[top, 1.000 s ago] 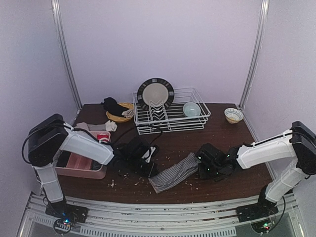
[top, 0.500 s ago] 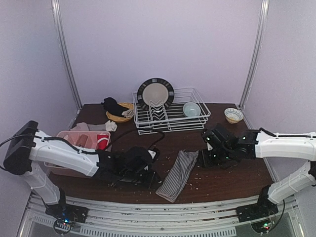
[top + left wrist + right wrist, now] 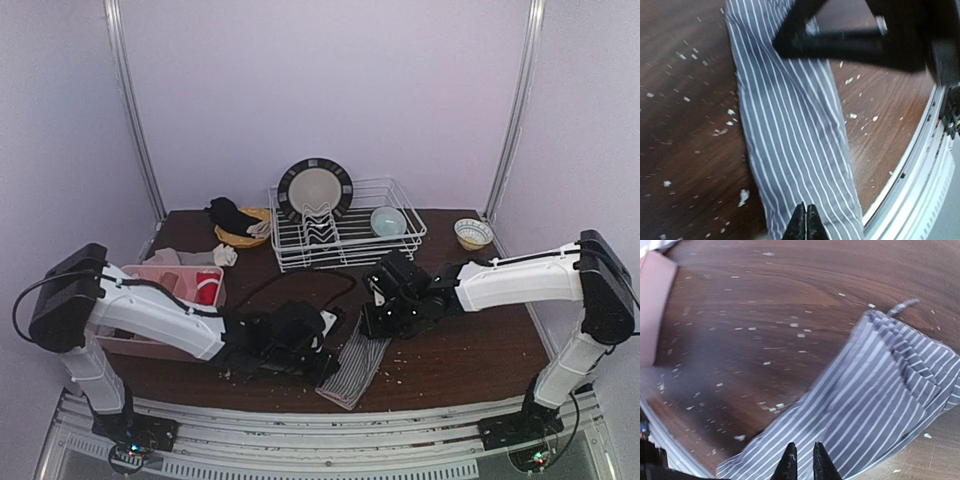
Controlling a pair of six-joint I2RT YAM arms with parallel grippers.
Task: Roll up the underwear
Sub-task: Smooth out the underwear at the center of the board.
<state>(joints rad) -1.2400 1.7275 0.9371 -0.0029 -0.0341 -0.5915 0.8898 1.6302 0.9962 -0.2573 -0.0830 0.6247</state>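
At the far left of the overhead view you find a pink bin [image 3: 165, 275] on the dark wooden worktop [image 3: 470, 350], with a red cup [image 3: 207, 287] standing in it. Behind it, at the back, a yellow dish [image 3: 250, 232] holds a black cloth [image 3: 228, 213]. The left arm reaches from the bin side toward the middle, low over the wood.

Your left fingers [image 3: 806, 225] are clenched tip to tip over the near end of the underwear [image 3: 790, 125]. You cannot tell whether any fabric is caught between them. The underwear is grey with thin white stripes, folded into a long narrow band. It lies flat at the centre front of the worktop, running from the middle down to the front edge beside the metal rail [image 3: 920, 165]. White crumbs [image 3: 744, 196] are scattered on the wood around it.

Behind, a white wire dish rack [image 3: 400, 245] holds an upright dark-rimmed plate [image 3: 315, 188] and a pale blue bowl [image 3: 388, 221].

Your right fingers [image 3: 794, 467] are low over the far part of the band. They stand a narrow slit apart, with stripes showing through the slit. You cannot tell whether they are pinching the cloth.

In the far right back corner stands a small patterned bowl [image 3: 473, 233].
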